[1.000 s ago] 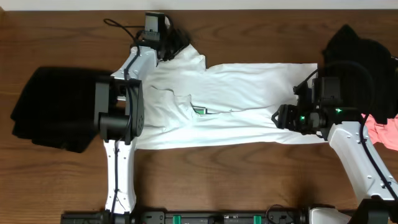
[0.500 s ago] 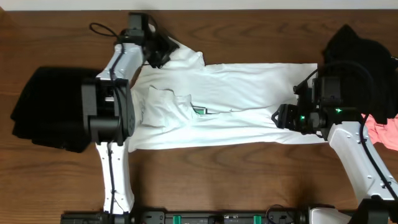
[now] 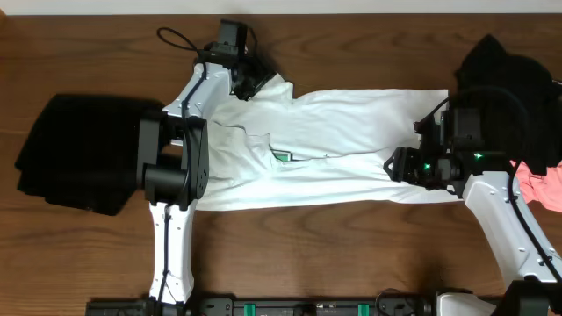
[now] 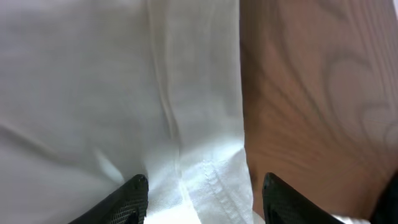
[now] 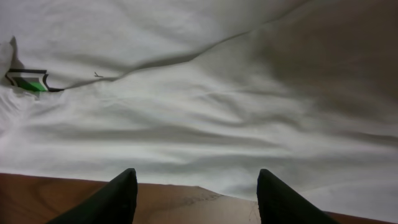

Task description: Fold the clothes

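A white T-shirt lies spread across the middle of the table, with a bit of green print showing at a fold. My left gripper is at the shirt's far left corner. In the left wrist view it stands open, and the stitched hem lies between the fingers beside bare wood. My right gripper is at the shirt's near right end. It is open above the shirt's edge, nothing between its fingers.
A black garment lies at the left of the wooden table. Another black garment is heaped at the far right, and a pink one lies at the right edge under my right arm.
My left gripper swung left along the shirt's far corner, then came back right and a little nearer, its jaws a bit wider. The right arm has not moved.
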